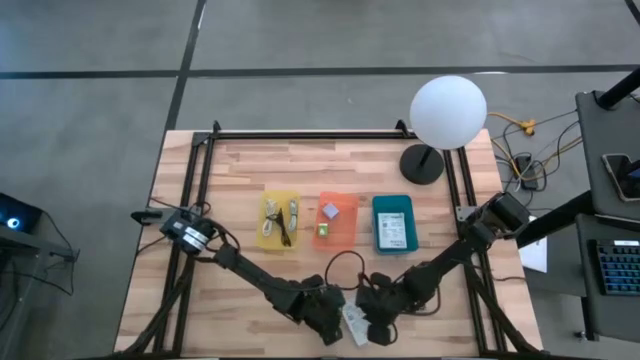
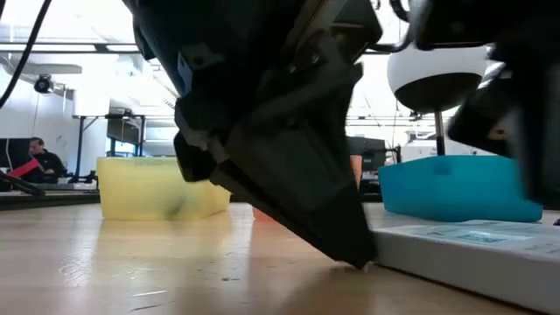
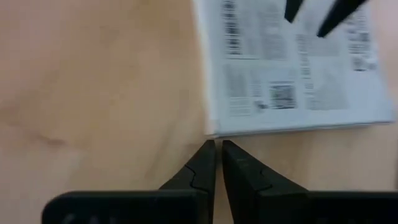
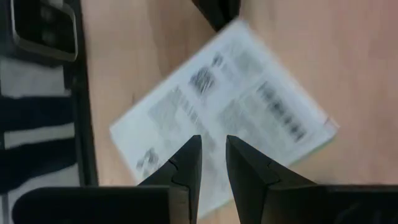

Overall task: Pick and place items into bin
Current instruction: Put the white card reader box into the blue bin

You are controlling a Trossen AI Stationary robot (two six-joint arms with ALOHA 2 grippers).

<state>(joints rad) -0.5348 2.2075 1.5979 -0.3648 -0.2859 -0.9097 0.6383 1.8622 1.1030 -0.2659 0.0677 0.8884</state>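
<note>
At the near edge of the wooden surface (image 1: 240,170), a white printed packet (image 1: 354,322) lies flat between both grippers: the left gripper (image 1: 334,328) rests beside it with fingers (image 3: 205,163) pressed together and empty, while the right gripper (image 1: 378,326) hovers over it, fingers (image 4: 189,158) slightly parted, gripping nothing. Beyond the packet stand the yellow bin (image 1: 278,221), orange bin (image 1: 336,221) and teal bin (image 1: 393,222), with the white globe lamp (image 1: 447,110) farthest.

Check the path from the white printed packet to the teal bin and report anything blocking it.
The right end effector and a dark cable loop block it. The white packet lies flat on the table's near edge between both end effectors; the right end effector sits over it, the left end effector at its edge. Beyond them, bare wood runs up to the teal bin.
</note>
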